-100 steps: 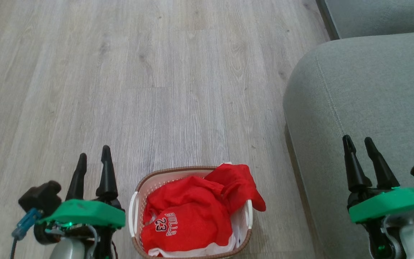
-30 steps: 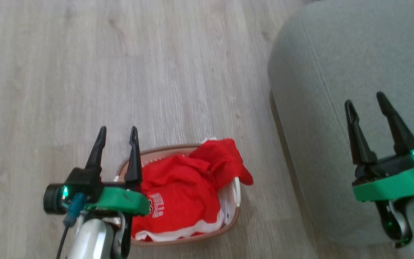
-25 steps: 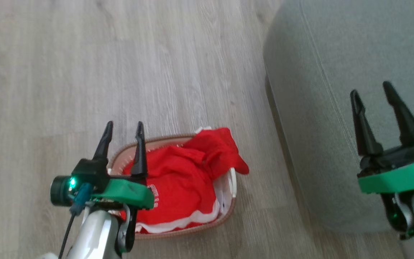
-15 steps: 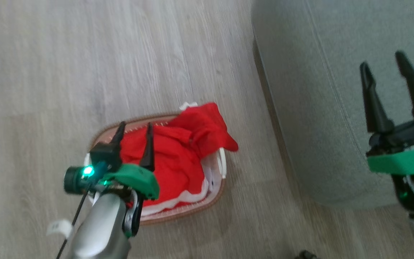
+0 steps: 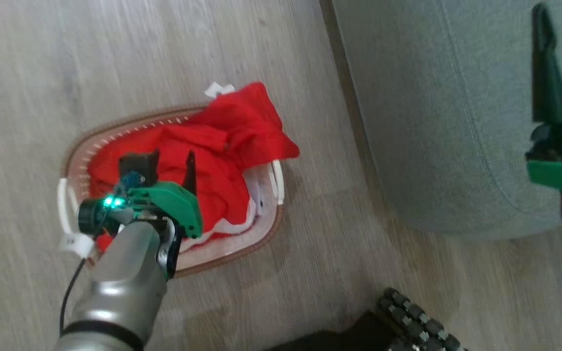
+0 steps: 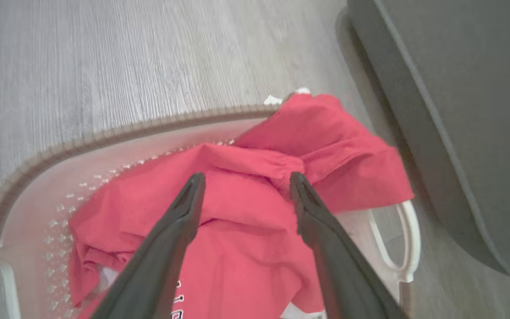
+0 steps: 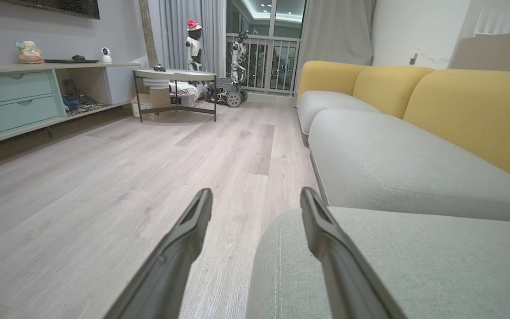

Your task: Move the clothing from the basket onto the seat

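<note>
Pickup step: your left tool (image 6: 246,176) hangs wide over the clothing (image 6: 246,239).
Next, lower into the basket (image 6: 104,135) and pinch a fold.

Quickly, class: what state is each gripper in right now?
Left gripper: open, fingers over the clothing in the basket, gripping nothing.
Right gripper: open and empty, above the seat.

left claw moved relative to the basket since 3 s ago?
Yes. The left claw went from left of the white perforated plastic basket to above the red fabric garment inside it.
</note>
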{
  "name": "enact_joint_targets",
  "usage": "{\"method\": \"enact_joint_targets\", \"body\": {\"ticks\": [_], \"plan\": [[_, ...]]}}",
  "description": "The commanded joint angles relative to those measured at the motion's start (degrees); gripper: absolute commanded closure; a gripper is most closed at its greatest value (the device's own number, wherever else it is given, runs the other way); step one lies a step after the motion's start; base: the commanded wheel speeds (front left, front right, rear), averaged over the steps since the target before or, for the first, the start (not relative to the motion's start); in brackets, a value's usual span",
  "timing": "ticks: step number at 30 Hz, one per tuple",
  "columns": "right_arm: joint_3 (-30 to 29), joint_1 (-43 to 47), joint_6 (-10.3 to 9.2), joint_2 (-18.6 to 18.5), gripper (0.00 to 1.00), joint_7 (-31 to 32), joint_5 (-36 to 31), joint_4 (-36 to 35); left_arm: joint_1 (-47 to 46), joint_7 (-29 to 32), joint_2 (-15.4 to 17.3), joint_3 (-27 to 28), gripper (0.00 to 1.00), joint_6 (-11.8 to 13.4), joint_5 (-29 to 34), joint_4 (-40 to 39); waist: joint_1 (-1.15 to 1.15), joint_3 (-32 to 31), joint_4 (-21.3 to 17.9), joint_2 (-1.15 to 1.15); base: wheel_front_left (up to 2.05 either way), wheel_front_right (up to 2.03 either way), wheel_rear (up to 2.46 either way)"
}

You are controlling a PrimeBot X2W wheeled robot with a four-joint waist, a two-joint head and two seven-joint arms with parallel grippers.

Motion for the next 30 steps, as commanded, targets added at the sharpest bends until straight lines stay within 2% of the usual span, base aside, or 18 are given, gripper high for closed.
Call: {"method": "enact_joint_targets", "body": {"ticks": [1,9,14,18,24,30], "plan": [[-0.3,-0.6,-0.01,-1.1,0.0,-0.4,0.7,-2.7,-1.8,-0.6,0.8,0.5,0.0,0.1,-0.7,1.6,-0.01,3.5,-1.8,0.0,0.0,0.0,0.0],[-1.5,-3.6,-0.01,-0.2,0.0,-0.4,1.6,-5.4,-9.5,-0.3,0.8,-0.5,0.0,0.1,-3.4,11.7,-0.01,10.1,-3.6,0.0,0.0,0.0,0.0],[-1.7,-4.9,-0.01,0.1,0.0,-0.4,2.0,-6.6,-14.1,1.3,0.8,-0.8,0.0,0.7,-4.6,14.9,-0.01,13.7,-4.1,0.0,0.0,0.0,0.0],[-1.3,-5.8,-0.01,0.2,0.0,-0.4,2.2,-7.2,-16.3,6.4,0.8,-0.2,0.0,1.5,-6.5,16.4,-0.01,15.9,-4.3,0.0,0.0,0.0,0.0],[-0.7,-6.3,-0.01,0.4,0.0,-0.4,2.4,-7.4,-17.3,13.1,0.8,-1.3,0.0,3.3,-6.5,17.2,-0.01,17.9,-4.6,0.0,0.0,0.0,0.0],[-0.5,-6.7,-0.01,0.8,0.0,-0.4,2.5,-7.3,-17.2,19.6,1.4,-2.3,0.0,3.9,-6.4,17.4,-0.01,19.4,-5.1,0.0,0.0,0.0,0.0]]}}
